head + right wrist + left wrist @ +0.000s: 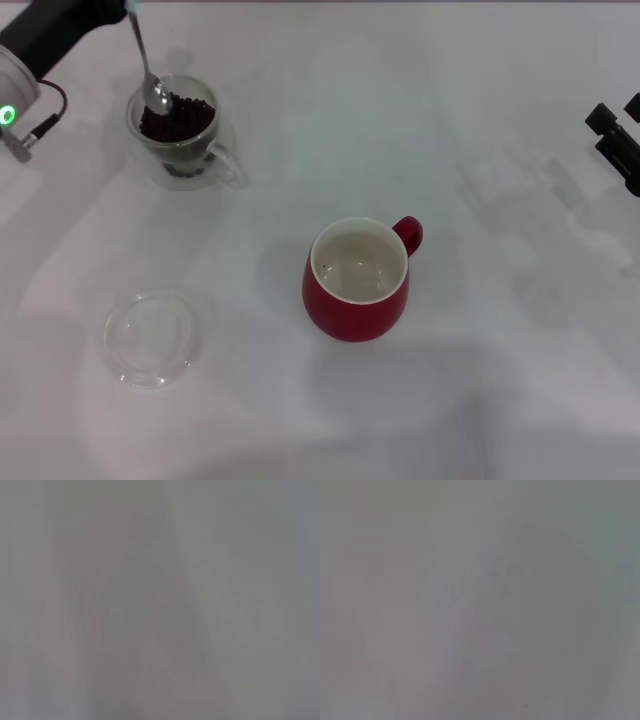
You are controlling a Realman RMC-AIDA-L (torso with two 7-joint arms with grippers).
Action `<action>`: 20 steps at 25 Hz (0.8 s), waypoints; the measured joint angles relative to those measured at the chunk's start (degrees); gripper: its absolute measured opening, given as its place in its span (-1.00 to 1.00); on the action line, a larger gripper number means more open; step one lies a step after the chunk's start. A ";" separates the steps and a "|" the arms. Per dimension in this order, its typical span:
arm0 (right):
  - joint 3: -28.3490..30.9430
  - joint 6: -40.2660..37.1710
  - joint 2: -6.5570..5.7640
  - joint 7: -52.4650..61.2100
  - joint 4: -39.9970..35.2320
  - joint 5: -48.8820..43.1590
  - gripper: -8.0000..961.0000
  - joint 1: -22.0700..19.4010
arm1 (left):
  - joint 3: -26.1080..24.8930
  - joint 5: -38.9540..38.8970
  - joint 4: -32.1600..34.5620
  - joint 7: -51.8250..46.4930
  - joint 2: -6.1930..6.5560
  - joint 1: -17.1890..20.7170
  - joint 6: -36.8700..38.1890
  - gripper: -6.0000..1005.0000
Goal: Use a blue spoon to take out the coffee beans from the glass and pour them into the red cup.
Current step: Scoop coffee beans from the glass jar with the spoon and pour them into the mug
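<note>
The glass (183,128) stands at the far left of the white table, holding a heap of dark coffee beans (185,118). The blue spoon (150,75) leans steeply in it, its metal bowl resting on the beans at the glass's left side. Its thin stem rises to my left gripper (128,8) at the top edge of the head view, where the pale handle is hidden. The red cup (357,280) sits in the middle of the table, cream inside, with its handle pointing to the far right. Both wrist views show only grey blur.
A flat clear round dish (150,338) lies near the front left. My right gripper (610,135) is parked at the right edge, well away from the cup. A cable (45,120) hangs off the left arm beside the glass.
</note>
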 joint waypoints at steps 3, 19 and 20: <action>0.06 -0.01 0.00 0.00 0.00 0.02 0.39 0.09 | -0.01 0.70 0.03 0.77 -0.28 -0.04 -0.51 -0.73; 0.19 -0.30 0.00 0.00 0.00 0.01 0.38 -0.06 | -0.01 1.58 3.90 7.53 -0.96 1.56 -4.54 -0.72; 0.19 -0.39 0.00 0.00 0.00 0.01 0.38 -0.13 | -0.01 1.45 4.25 7.73 -0.96 1.78 -4.61 -0.72</action>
